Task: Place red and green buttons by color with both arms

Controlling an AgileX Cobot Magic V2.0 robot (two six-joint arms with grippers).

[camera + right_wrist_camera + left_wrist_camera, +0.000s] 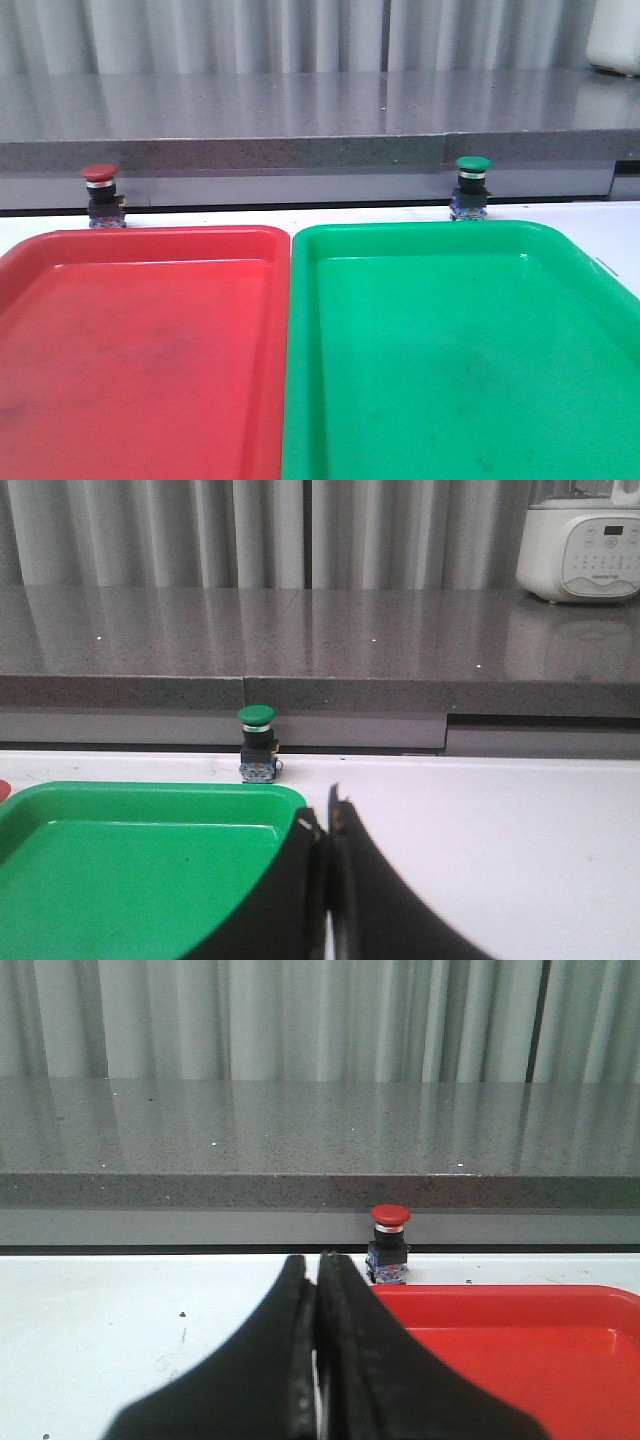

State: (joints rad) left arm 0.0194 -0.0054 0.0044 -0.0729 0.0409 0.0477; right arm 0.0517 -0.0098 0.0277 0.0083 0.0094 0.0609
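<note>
From the front we see a red tray (140, 350) on the left and a green tray (460, 350) on the right, side by side on the white table (620, 225) with their inner rims touching or very nearly so. The red button (101, 197) stands upright on the table just behind the far rim of the red tray, toward its left end, and the green button (472, 187) stands upright just behind the far rim of the green tray, right of its middle. Beyond both runs a grey stone counter (320, 120) with a pale curtain (300, 35) behind it; neither arm shows in this view. From the left wrist we see the left claw (317, 1280) low over the table with its two black fingers pressed together and nothing between them; the red button (389, 1245) stands ahead of it, apart from the fingers, at the far edge of the red tray (520, 1350). From the right wrist we see the right claw (328, 825) with its fingers likewise closed on each other and holding nothing, beside the corner of the green tray (140, 850); the green button (257, 743) stands ahead, just past that tray's far rim, and a white kitchen appliance (580, 550) sits on the counter.
</note>
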